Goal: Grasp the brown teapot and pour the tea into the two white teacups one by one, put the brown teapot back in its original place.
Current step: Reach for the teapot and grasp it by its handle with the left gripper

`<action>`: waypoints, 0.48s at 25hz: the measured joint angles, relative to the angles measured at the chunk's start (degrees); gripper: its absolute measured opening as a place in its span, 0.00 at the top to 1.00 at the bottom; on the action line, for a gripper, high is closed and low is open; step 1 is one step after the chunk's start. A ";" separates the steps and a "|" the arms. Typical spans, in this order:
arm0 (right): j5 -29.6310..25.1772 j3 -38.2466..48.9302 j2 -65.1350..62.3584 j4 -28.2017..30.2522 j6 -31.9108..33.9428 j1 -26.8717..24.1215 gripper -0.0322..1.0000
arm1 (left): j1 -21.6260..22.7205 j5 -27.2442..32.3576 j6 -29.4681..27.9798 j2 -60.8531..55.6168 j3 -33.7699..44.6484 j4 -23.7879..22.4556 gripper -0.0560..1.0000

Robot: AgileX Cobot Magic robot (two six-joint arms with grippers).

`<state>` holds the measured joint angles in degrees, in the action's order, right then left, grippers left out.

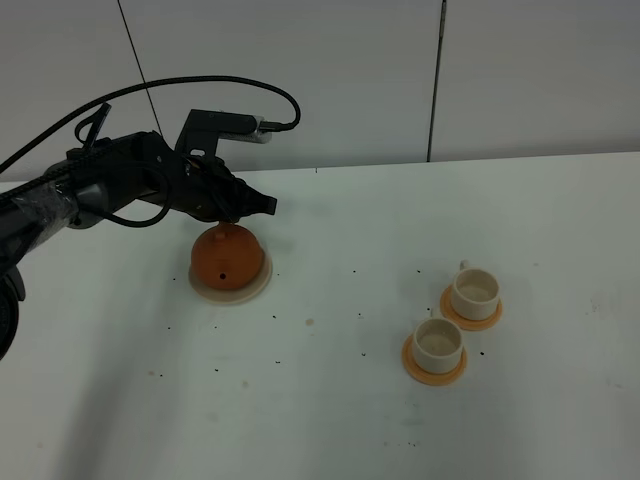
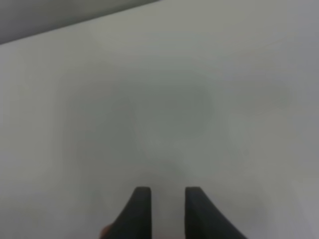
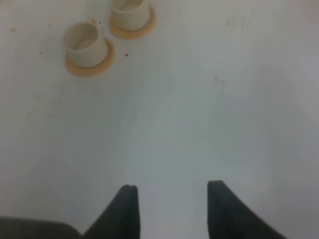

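The brown teapot (image 1: 226,258) sits upright on its cream saucer (image 1: 259,285), the original place, at the left of the table. My left gripper (image 1: 264,206) lies across the teapot's top back, jaws narrowed, but part open and empty. In the left wrist view its fingertips (image 2: 168,191) show only a slim gap over blurred table. The two white teacups (image 1: 474,291) (image 1: 438,341) stand on orange coasters at the right, also in the right wrist view (image 3: 83,42) (image 3: 129,10). My right gripper (image 3: 172,188) is open over bare table, well short of the cups.
The white table (image 1: 330,420) carries small dark specks around the saucer and cups. A black cable (image 1: 200,88) loops above the left arm. A grey wall runs behind the table's far edge.
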<state>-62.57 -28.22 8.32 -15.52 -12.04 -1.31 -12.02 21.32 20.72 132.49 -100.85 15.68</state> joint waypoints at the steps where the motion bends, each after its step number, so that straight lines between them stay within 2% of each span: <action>1: 0.00 0.00 0.00 0.00 0.00 0.00 0.66 | 0.00 0.05 0.00 0.00 0.00 0.13 0.72; 12: 0.00 0.00 0.00 -0.05 0.00 0.00 0.66 | 0.00 0.90 0.00 0.00 0.00 1.14 0.72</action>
<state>-62.57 -28.22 8.32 -15.57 -12.04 -1.31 -12.02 22.22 20.72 132.49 -100.85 16.82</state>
